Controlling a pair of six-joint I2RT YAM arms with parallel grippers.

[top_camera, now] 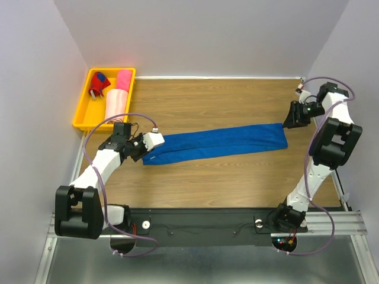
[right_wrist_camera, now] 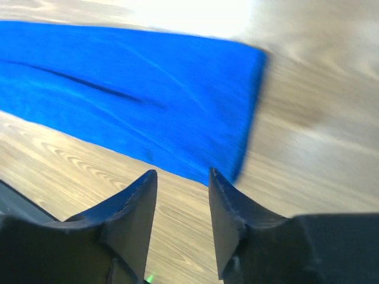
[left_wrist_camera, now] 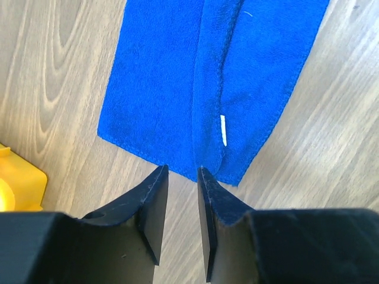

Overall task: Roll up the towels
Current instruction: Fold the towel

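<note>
The royal blue towel (top_camera: 216, 142) lies flat and long across the middle of the table, folded lengthwise. My left gripper (top_camera: 144, 152) is at its left end. In the left wrist view the gripper (left_wrist_camera: 182, 168) is slightly open and empty, its tips just short of the towel's hem (left_wrist_camera: 177, 77). My right gripper (top_camera: 289, 122) hovers just past the towel's right end. In the right wrist view it (right_wrist_camera: 182, 173) is open and empty above the wood, beside the towel's corner (right_wrist_camera: 130, 94). The hot pink towel (top_camera: 123, 80) and the pale pink towel (top_camera: 117, 103) lie rolled in the tray.
A yellow plastic tray (top_camera: 83, 112) stands at the back left; its corner shows in the left wrist view (left_wrist_camera: 18, 183). A red and blue object (top_camera: 99, 86) lies in it beside the pink rolls. Grey walls close off the table's back and sides.
</note>
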